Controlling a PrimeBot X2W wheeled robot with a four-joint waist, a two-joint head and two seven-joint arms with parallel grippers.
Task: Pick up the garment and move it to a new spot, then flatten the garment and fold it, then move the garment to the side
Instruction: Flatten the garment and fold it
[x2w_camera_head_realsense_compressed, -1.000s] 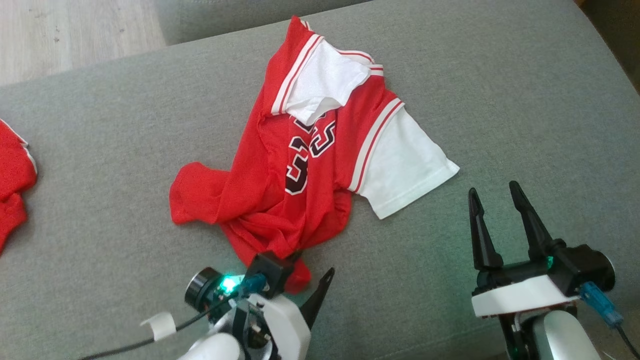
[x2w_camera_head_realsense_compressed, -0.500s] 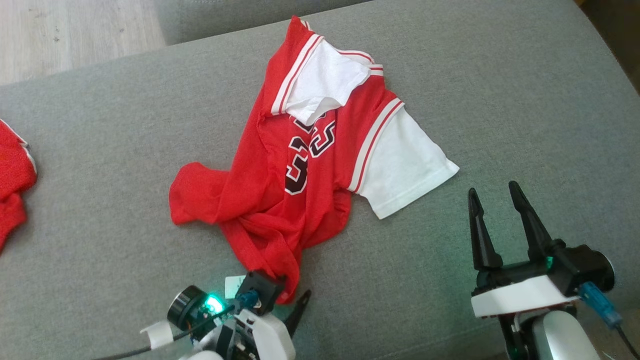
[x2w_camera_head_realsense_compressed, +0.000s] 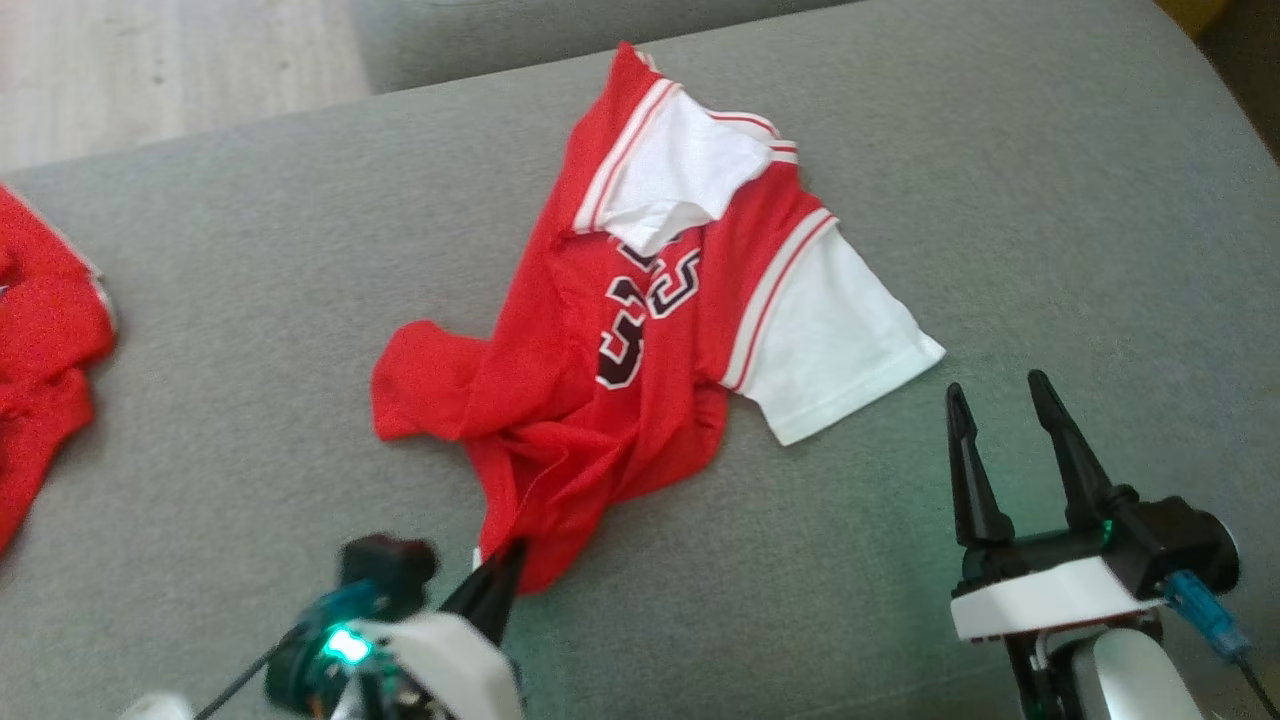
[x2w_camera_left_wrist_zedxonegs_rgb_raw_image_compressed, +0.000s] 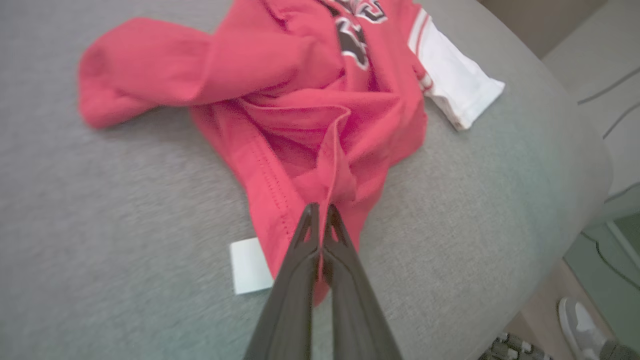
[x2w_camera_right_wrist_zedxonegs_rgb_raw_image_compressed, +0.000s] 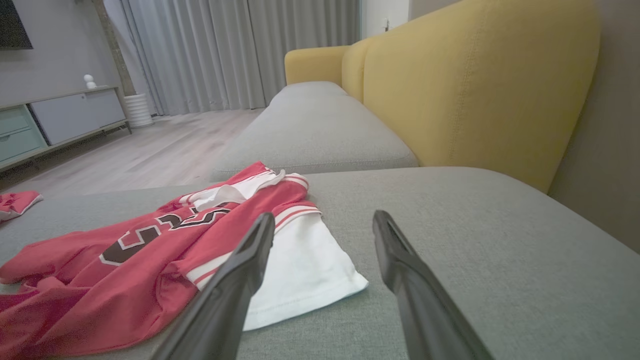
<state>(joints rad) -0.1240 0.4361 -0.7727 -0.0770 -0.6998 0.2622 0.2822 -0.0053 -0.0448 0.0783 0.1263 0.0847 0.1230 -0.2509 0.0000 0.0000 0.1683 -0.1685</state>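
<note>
Left pincer (x2w_camera_head_realsense_compressed: 506, 558) clamped on garment (x2w_camera_head_realsense_compressed: 560, 400) hem; right pincer (x2w_camera_head_realsense_compressed: 995, 390) spread wide, fingers pointing forward.

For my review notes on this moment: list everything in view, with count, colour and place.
jersey: one, red with white sleeves, crumpled mid-cushion
second garment: one, red, at the cushion's left edge
label: one, white, beside the jersey's near hem
seat cushion: one, grey, under both garments
backrest: one, yellow, along the cushion's right side
floor: pale wood, beyond the cushion
curtains: grey, far wall
cabinet: one, pale grey and green, far left of the right wrist view
left hand: one, dark fingers, shut on the jersey's near hem
right hand: one, dark fingers, open, holding nothing, near the white sleeve
</note>
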